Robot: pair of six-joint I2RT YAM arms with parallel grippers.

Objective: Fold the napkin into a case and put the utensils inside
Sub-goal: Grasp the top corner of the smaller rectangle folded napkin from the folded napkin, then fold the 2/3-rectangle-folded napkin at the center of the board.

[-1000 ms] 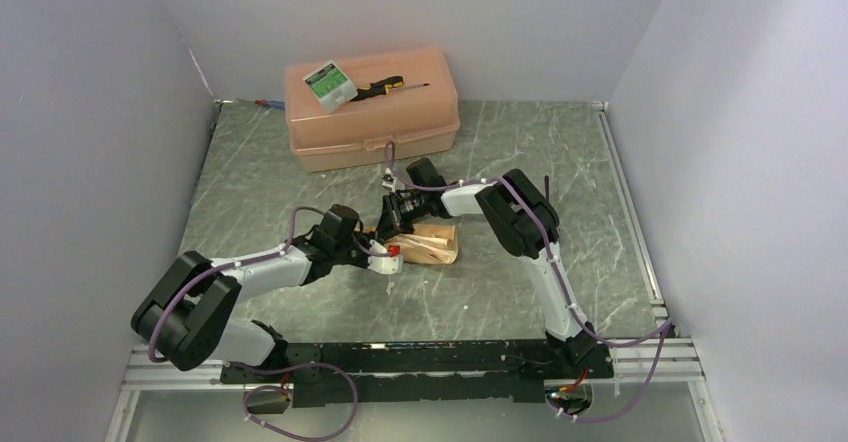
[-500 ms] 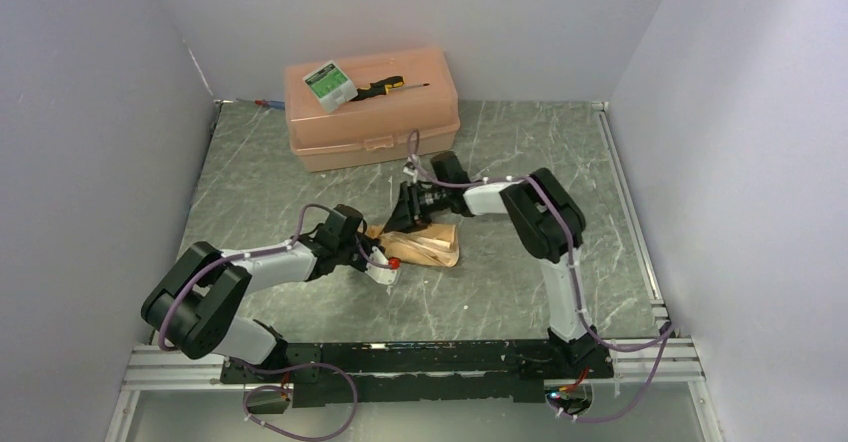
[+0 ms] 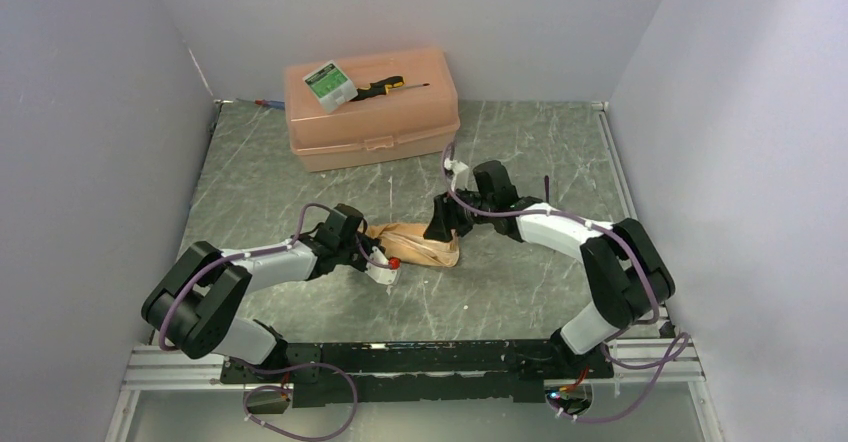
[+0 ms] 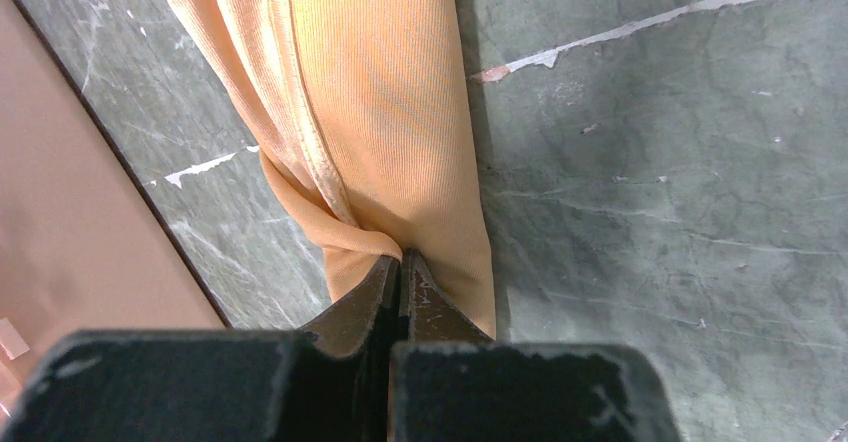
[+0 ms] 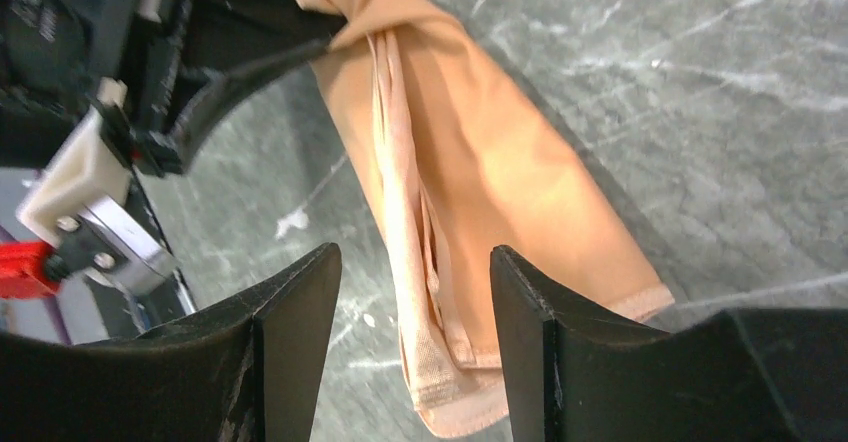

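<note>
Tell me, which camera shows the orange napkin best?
The right wrist view: the napkin shows almost whole, folds clear. The left wrist view shows only the end pinched by the left gripper. From the top it's small, partly hidden by arms.

A tabletop (image 3: 520, 292) of grey-green stone pattern, veined with white streaks, fills the middle of the top view. Plain pale lavender-grey panels enclose it on three sides: a left wall (image 3: 90, 142) at 9 o'clock, a back wall (image 3: 520, 22) at 12 o'clock and a right wall (image 3: 740, 162) at 3 o'clock. A thin metal strip (image 3: 630, 212) runs along the foot of the right wall. At 6 o'clock silver rails (image 3: 170, 370) cross the near edge. At 11 o'clock, close to the back wall, stands a rigid peach plastic box (image 3: 370, 127) with a green-and-white packet (image 3: 330, 84) and a screwdriver (image 3: 385, 87) on its lid. The light is soft and even, with faint shadows.
</note>
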